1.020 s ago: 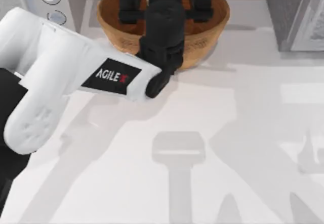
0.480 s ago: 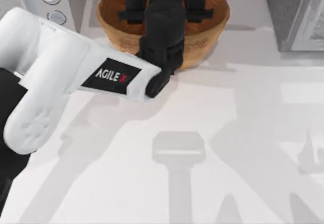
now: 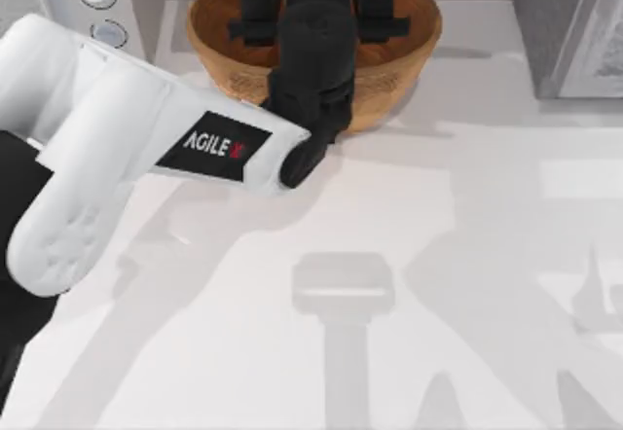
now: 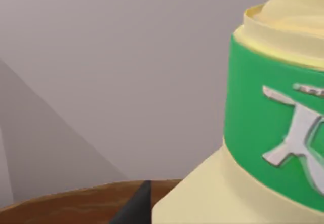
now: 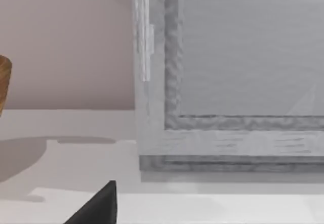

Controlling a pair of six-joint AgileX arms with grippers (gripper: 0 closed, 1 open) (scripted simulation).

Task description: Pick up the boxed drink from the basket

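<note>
At the nine o'clock side of the top view, my left arm reaches from the left edge toward twelve o'clock, its white forearm angled across the tabletop and its black wrist bent down over the near rim of the basket. The left gripper hangs inside the basket, at the twelve o'clock edge of the top view. Its fingers stand drawn in on either side of the wrist; whether they press on anything I cannot tell. In the left wrist view the boxed drink stands upright right in front of the camera, its green band facing it, with the brown basket rim below. In the right wrist view a dark fingertip of the right gripper lies low over the tabletop, facing a grey cabinet; how far those fingers are open I cannot tell.
</note>
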